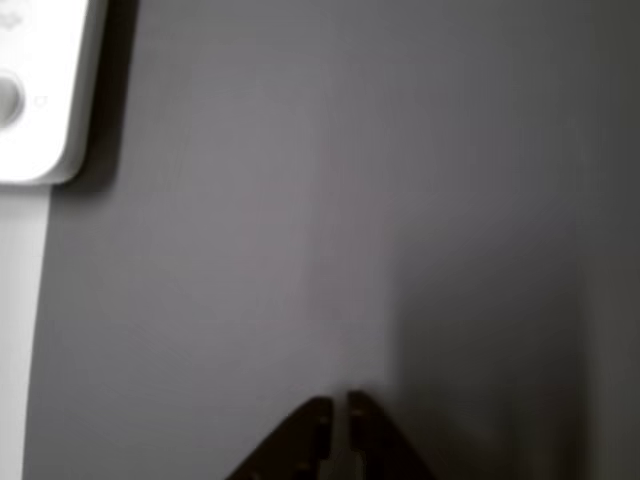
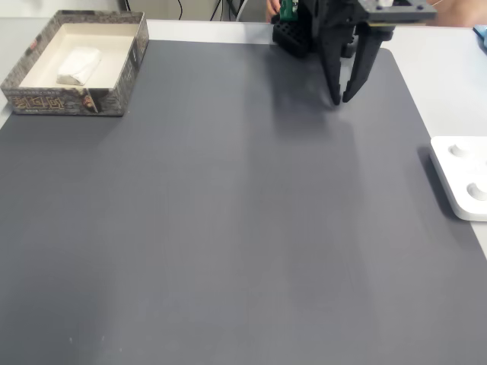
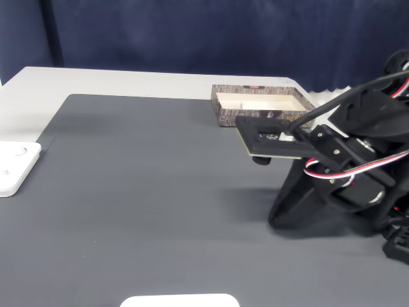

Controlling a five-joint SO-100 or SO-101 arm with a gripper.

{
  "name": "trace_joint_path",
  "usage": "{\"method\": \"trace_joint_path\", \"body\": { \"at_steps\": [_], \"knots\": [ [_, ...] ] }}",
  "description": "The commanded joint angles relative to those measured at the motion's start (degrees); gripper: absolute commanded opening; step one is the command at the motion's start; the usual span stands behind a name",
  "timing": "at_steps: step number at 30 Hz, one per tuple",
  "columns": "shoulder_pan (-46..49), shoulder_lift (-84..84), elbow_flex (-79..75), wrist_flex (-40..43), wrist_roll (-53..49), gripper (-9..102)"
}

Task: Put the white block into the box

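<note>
The white block (image 2: 78, 65) lies inside the box (image 2: 65, 101), which stands at the far left corner of the grey mat in a fixed view. In another fixed view the box (image 3: 238, 116) shows behind the arm. My gripper (image 2: 342, 99) hangs over the mat's far right part, well away from the box, pointing down. Its dark fingertips almost touch and hold nothing. In the other view the gripper (image 1: 340, 405) enters from the bottom edge over bare mat, shut.
A flat white device with round knobs (image 2: 464, 179) lies at the mat's right edge; it also shows as the device (image 1: 35, 90) and the device (image 3: 13, 167). Another white object (image 3: 179, 300) sits at the near edge. The arm's base (image 2: 293, 34) stands at the mat's far edge.
</note>
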Motion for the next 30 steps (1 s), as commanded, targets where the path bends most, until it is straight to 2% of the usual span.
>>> {"method": "trace_joint_path", "body": {
  "at_steps": [1,30],
  "knots": [
    [1.4,1.9,1.1,-1.0,0.0,-2],
    [-1.2,1.9,1.1,-0.7,-2.3,-2]
  ]
}}
